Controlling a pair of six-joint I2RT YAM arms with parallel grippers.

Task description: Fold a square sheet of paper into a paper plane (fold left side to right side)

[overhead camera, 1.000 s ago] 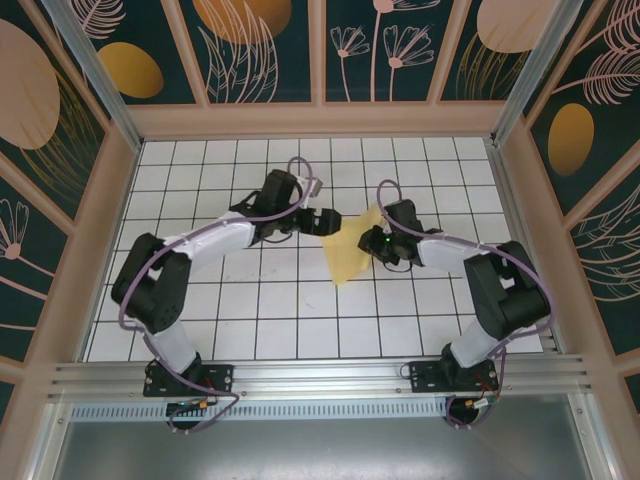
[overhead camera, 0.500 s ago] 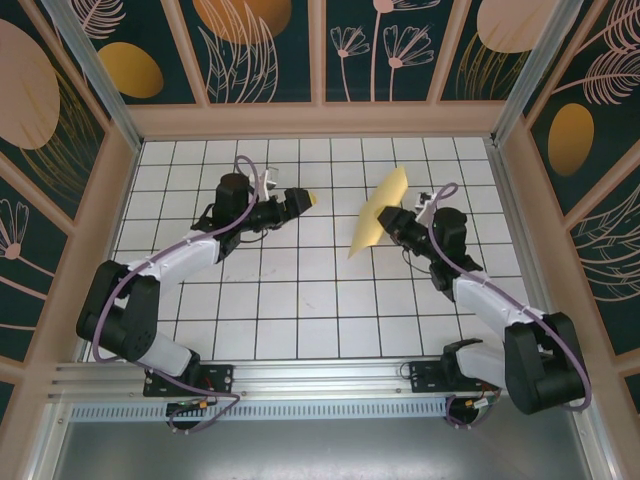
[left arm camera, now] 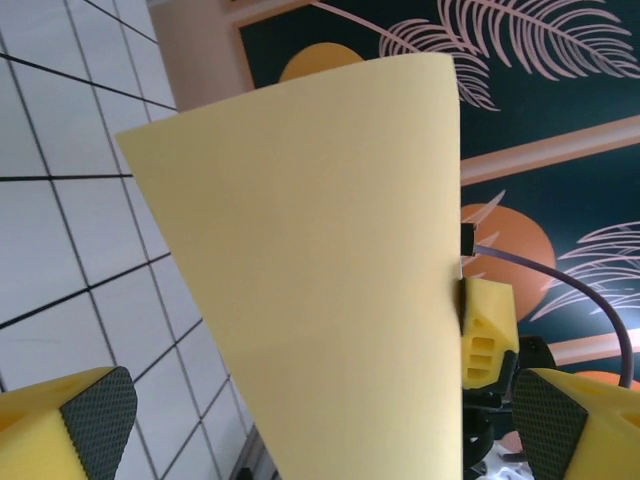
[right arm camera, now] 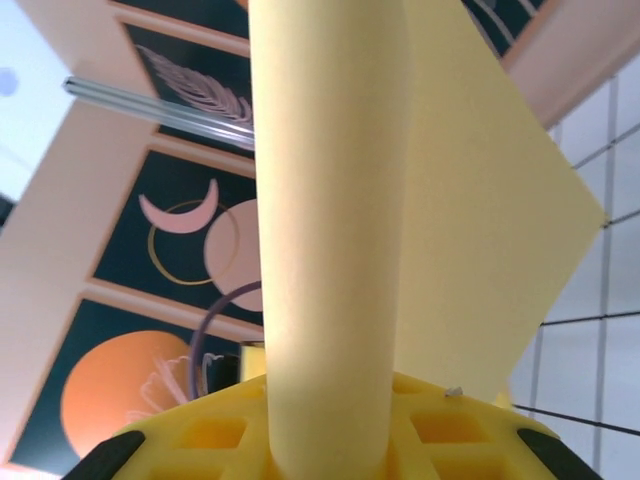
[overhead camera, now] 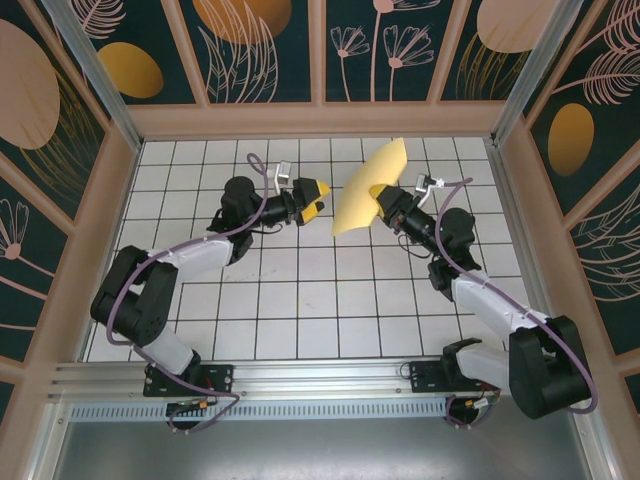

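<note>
Right gripper (overhead camera: 386, 207) pinches the curled paper (overhead camera: 368, 185), left gripper (overhead camera: 312, 197) gaping just beside.

From my remote station both arms wore one livery: white shells on the left arm (overhead camera: 192, 257) and right arm (overhead camera: 490, 302) ran between bulky black joints, with a lilac cable (left arm camera: 545, 265) looping along each and black base plates (overhead camera: 186, 378) bolted down. The left gripper (overhead camera: 316, 197) and right gripper (overhead camera: 382, 203) carried yellow fingers (left arm camera: 30, 422) with dark, finely textured pads (left arm camera: 100, 405) and moulded rectangular recesses.
</note>
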